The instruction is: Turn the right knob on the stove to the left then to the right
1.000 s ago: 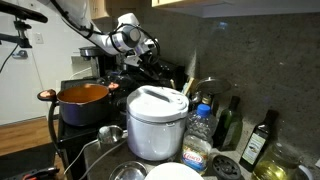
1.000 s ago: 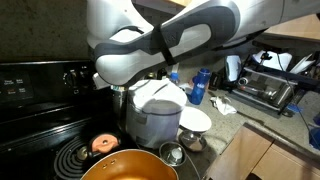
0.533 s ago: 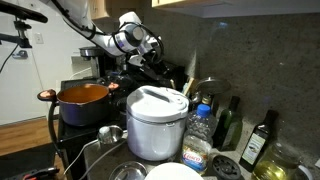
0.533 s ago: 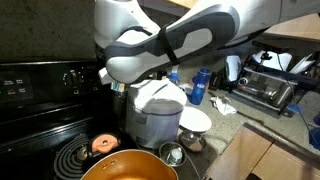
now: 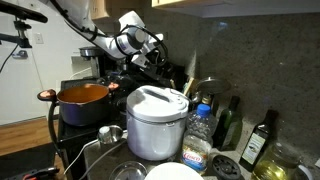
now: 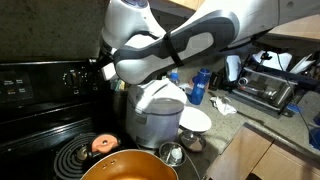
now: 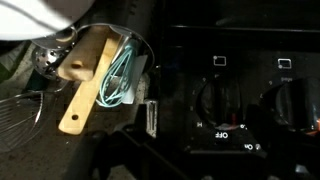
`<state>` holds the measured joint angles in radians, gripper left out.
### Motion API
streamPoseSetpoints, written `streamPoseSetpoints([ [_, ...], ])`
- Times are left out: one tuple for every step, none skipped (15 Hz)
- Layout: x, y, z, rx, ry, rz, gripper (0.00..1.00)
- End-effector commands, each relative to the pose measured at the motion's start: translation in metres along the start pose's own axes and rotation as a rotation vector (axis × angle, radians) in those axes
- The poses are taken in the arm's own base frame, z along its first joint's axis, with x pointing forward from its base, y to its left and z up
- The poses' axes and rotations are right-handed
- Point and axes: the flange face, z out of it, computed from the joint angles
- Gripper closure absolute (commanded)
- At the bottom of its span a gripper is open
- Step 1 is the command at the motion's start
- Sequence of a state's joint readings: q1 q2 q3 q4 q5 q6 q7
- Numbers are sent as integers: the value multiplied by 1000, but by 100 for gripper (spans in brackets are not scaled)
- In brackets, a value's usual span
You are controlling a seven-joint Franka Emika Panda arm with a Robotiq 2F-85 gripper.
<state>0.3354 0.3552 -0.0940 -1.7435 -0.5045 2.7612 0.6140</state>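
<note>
Both exterior views show one stove, one white rice cooker and one copper-coloured pot. An exterior view holds four bottles: one clear bottle, one dark green bottle, two oil bottles. The wrist view shows two knobs and two wooden utensils, and an exterior view one toaster oven

We see a speckled countertop running beside the stove. On it stand a white rice cooker, a white bowl just beside it, a blue bottle farther back, a crumpled white cloth and a toaster oven. In an exterior view, an oil bottle and a dark bottle stand near the backsplash. An orange pot sits on the stove's cooktop.
</note>
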Motion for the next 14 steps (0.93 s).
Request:
streamPoseSetpoints([
  [-8,4,-10,26,15,21,0],
  [-9,1,-10,34,15,19,0],
  [-11,-3,-10,39,15,17,0],
  [-13,-10,-12,47,14,12,0],
  [-14,-15,-12,53,14,7,0],
  [-15,-19,-11,58,14,2,0],
  [-15,-23,-12,63,14,-2,0],
  [-16,-27,-13,68,14,-6,0],
  [-16,-30,-13,71,13,-9,0],
  [-16,-32,-14,71,13,-11,0],
  [-16,-33,-14,71,14,-12,0],
  [-16,-33,-15,71,13,-11,0],
  [-16,-33,-15,70,12,-12,0],
  [-16,-33,-14,69,11,-13,0],
])
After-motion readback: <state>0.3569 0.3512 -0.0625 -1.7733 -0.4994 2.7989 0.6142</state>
